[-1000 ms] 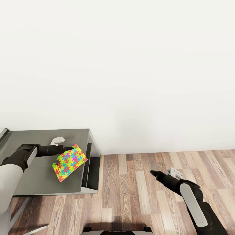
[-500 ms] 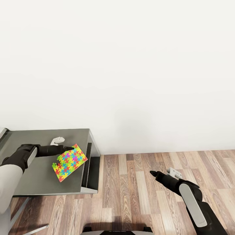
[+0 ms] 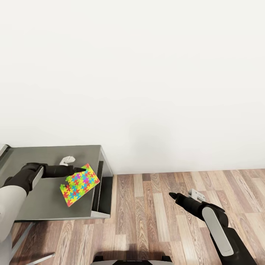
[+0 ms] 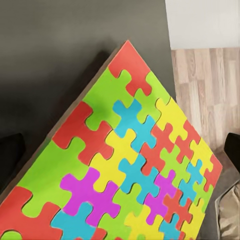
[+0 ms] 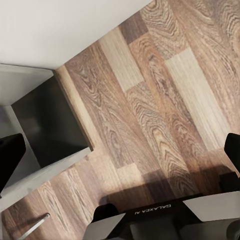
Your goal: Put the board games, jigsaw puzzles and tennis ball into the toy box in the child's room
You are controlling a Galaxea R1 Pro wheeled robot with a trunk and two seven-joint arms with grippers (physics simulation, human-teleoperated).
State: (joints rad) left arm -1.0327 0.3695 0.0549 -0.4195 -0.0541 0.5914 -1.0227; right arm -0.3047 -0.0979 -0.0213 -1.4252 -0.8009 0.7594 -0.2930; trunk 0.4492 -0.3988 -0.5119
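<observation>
Toward the right side of the dark-grey tabletop (image 3: 44,198), a thin flat square jigsaw puzzle (image 3: 79,184) patterned with interlocking yellow, red, blue, green and magenta pieces is seen tilted, its far corner raised toward the tabletop's right edge. The left hand (image 3: 75,170) is placed at the puzzle's upper edge, black fingers (image 3: 62,170) stretched along the tabletop toward it; one fingertip appears to touch that edge, but whether the puzzle is pinched cannot be told from the head view. In the left wrist view the puzzle (image 4: 125,165) is seen lying slantwise between the two dark finger pads (image 4: 10,155) at the picture's borders, with the grey tabletop behind it and wood-plank floor (image 4: 205,95) beyond the tabletop's edge. A small pale-grey curved piece (image 3: 67,160) is seen on the left hand itself.

The right hand (image 3: 173,194) is held over the wood-plank floor, well apart from the tabletop, nothing in it. In the right wrist view its two finger pads (image 5: 11,155) are shown spread wide.
</observation>
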